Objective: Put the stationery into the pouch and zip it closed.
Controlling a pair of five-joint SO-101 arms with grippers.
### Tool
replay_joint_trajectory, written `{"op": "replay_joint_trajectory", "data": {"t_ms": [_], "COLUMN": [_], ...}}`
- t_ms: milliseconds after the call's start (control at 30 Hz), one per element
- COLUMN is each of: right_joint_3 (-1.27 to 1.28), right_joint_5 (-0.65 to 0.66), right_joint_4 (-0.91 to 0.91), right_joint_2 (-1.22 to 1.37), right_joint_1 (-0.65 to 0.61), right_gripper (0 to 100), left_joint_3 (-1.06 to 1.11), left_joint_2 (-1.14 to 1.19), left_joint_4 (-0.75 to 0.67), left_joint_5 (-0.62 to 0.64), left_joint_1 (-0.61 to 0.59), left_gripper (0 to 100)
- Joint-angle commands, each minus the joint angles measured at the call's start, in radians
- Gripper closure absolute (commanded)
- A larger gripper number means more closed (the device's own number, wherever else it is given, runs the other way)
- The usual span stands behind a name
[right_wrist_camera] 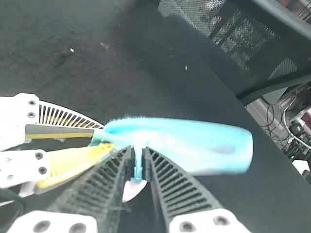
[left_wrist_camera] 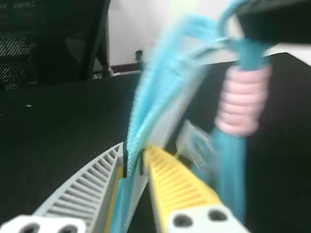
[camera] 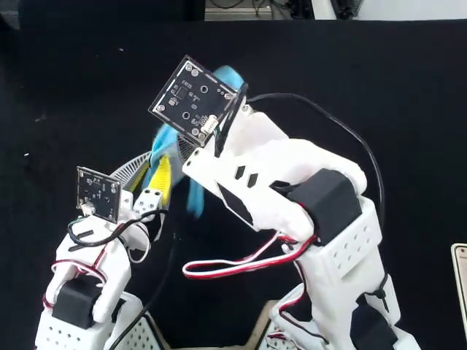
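Note:
A light blue pouch (camera: 165,143) hangs in the air between the two arms, above the black table. My left gripper (left_wrist_camera: 133,153), with one grey and one yellow finger (left_wrist_camera: 180,194), is shut on the pouch's (left_wrist_camera: 160,97) lower edge. My right gripper (right_wrist_camera: 138,150), with black ribbed fingers (right_wrist_camera: 180,194), is shut on the blue zipper pull (right_wrist_camera: 138,170) at the pouch's (right_wrist_camera: 180,143) seam. A pink coiled ring (left_wrist_camera: 240,102) dangles beside the pouch. In the high view the left gripper (camera: 157,175) meets the pouch just below the right arm's camera board (camera: 193,98).
The black table (camera: 379,95) stretches around both arms. A pale flat object (camera: 460,284) lies at its right edge. A black mesh chair (right_wrist_camera: 233,34) stands beyond the table's far edge.

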Motion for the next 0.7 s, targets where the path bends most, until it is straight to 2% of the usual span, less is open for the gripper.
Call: {"op": "replay_joint_trajectory", "data": {"t_ms": [0, 200, 433, 667], "right_joint_3": [-0.041, -0.035, 0.096, 0.136], "right_joint_5": [-0.005, -0.005, -0.003, -0.012], "right_joint_4": [0.003, 0.005, 0.002, -0.006], "right_joint_2": [-0.028, -0.028, -0.028, -0.028], "right_joint_1": [0.011, 0.071, 0.155, 0.169], "right_gripper": [98.8, 98.8, 98.8, 98.8], "left_joint_3": [-0.102, -0.163, -0.214, -0.191], "left_joint_2": [0.002, 0.002, 0.002, 0.002], "left_joint_4": [0.023, 0.149, 0.278, 0.284], "left_joint_5": [0.005, -0.104, -0.157, -0.153], "left_joint_1": [0.004, 0.002, 0.002, 0.002], "left_gripper": [97, 97, 97, 97]}}
